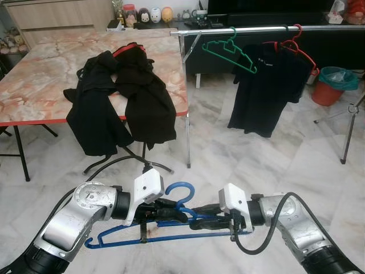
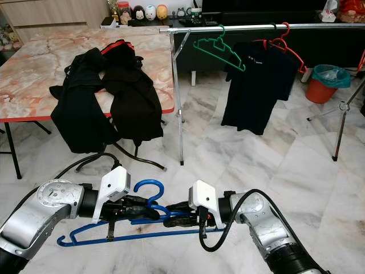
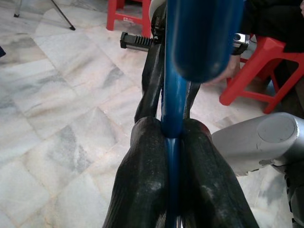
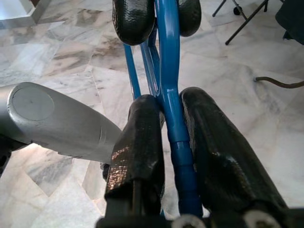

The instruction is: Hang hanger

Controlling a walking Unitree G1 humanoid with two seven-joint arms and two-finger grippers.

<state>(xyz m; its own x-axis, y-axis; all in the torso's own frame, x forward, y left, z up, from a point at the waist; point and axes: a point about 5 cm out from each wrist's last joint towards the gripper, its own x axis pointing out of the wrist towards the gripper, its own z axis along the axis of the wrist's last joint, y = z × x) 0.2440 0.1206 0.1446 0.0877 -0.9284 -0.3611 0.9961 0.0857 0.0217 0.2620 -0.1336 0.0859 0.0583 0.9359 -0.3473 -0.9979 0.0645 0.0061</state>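
Nearest, low at about 6 o'clock, a blue hanger (image 1: 171, 220) is held level above the marble floor (image 1: 239, 154) between both arms. The left claw (image 1: 171, 210) is clamped on it beside the hook, its fingers (image 3: 142, 190) pressed tight on the blue bar, and the right claw (image 1: 199, 222) grips the same hanger from the other side, pads (image 4: 137, 142) closed against it. Farther off, at 10 o'clock, black clothes (image 1: 122, 97) hang over the edge of a marble-topped bench (image 1: 45, 74). At 1 o'clock a metal rail (image 1: 256, 29) carries a bare green hanger (image 1: 231, 50) and a red hanger (image 1: 293, 43) with a black shirt (image 1: 265, 88). A red bin (image 1: 331, 85) stands at 2 o'clock.
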